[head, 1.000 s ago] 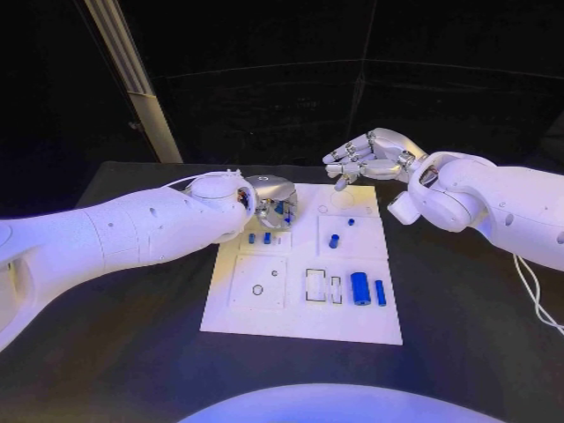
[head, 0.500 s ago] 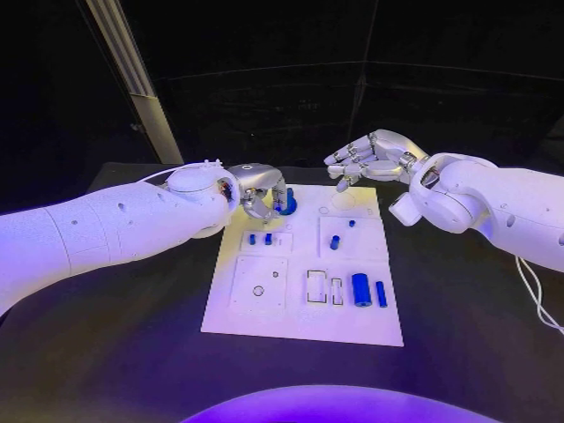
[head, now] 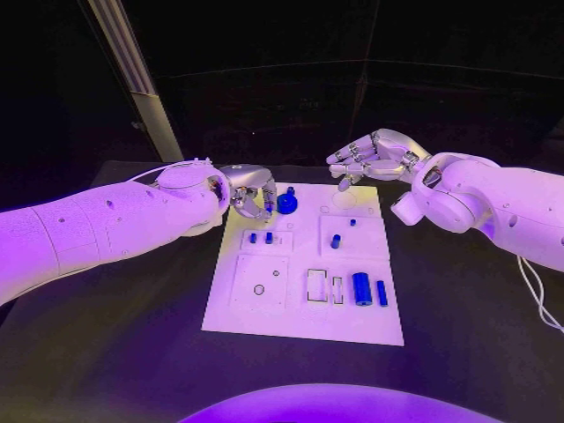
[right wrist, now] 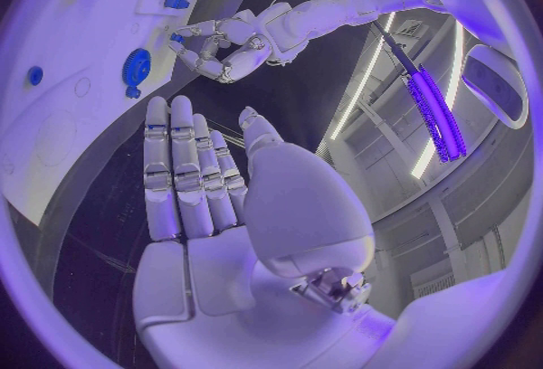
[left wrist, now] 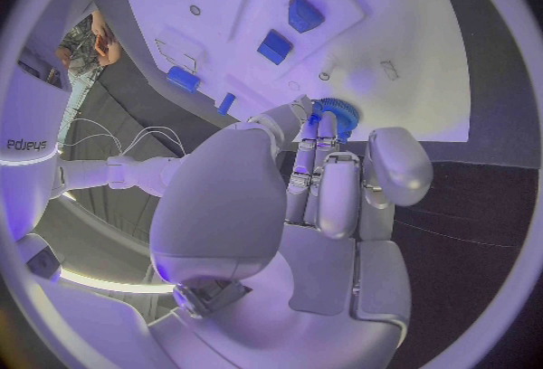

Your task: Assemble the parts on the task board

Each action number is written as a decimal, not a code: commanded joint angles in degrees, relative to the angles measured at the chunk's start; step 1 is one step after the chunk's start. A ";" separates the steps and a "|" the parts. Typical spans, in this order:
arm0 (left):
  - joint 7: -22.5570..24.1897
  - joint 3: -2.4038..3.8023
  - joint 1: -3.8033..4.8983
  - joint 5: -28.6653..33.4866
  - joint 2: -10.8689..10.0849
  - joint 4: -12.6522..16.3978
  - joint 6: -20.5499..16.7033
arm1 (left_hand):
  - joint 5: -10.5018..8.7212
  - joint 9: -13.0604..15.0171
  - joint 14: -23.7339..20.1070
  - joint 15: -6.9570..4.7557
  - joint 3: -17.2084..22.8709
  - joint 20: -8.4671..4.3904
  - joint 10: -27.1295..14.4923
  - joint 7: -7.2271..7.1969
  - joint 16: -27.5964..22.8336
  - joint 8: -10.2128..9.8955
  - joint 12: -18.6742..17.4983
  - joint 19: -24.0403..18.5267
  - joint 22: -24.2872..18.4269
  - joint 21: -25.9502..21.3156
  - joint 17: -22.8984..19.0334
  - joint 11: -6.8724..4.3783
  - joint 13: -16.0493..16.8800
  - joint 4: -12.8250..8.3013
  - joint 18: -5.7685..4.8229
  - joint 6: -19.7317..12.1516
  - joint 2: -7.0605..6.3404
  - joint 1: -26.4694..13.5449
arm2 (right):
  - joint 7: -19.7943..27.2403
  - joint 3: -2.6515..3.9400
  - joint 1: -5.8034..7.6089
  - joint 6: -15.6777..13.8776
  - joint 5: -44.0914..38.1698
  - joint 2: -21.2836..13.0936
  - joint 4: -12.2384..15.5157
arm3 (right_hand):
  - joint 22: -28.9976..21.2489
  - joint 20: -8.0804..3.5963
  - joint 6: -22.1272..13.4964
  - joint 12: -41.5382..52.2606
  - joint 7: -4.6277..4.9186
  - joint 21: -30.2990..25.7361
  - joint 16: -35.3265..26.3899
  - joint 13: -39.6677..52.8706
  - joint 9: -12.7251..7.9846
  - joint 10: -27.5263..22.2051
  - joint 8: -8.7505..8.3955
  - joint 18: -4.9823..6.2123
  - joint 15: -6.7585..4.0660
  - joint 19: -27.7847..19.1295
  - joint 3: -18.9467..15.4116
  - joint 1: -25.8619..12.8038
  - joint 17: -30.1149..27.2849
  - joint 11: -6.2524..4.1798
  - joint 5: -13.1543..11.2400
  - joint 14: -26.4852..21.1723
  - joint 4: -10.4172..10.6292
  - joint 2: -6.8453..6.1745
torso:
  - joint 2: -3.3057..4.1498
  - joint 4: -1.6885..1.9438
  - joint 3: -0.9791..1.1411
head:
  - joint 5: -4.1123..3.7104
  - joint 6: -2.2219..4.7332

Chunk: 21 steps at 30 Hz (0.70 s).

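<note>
At the far left corner of the flat white task board point(head: 301, 317), the left hand point(head: 250, 198) has its fingers curled beside a small round blue gear part point(head: 287, 204), maybe touching. The right hand point(head: 374, 159) hangs open, holding nothing.

I count one white task board point(head: 238, 319), one blue gear point(head: 286, 204), about seven smaller blue parts point(head: 361, 288), and two hands point(head: 248, 199).

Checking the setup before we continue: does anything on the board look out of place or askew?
Nothing stands out. The task board lies flat, small blue parts sit in its recesses, and a blue gear rests by the left hand's fingertips. The right hand hovers open.
</note>
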 commanded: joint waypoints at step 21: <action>-0.89 -0.27 -0.49 1.39 1.12 -1.78 4.57 | 0.05 -0.08 1.72 -0.24 0.16 -0.10 0.58 0.00 0.00 -0.35 -0.37 0.30 0.08 0.29 -0.28 -0.13 -0.09 0.11 -0.73 0.48 0.02 -0.50 | 0.63 0.03 0.05 0.40 0.04 -0.05 0.04 | -0.08 0.35 -0.25 0.30 0.14 -0.31 -0.25 -0.03 0.02 -0.34 0.37 0.73 0.36 0.21 0.23 -0.37 -0.05 0.13 0.22 0.00 0.19 0.16 | 0.02 -0.04 -0.01 | 0.22 -0.18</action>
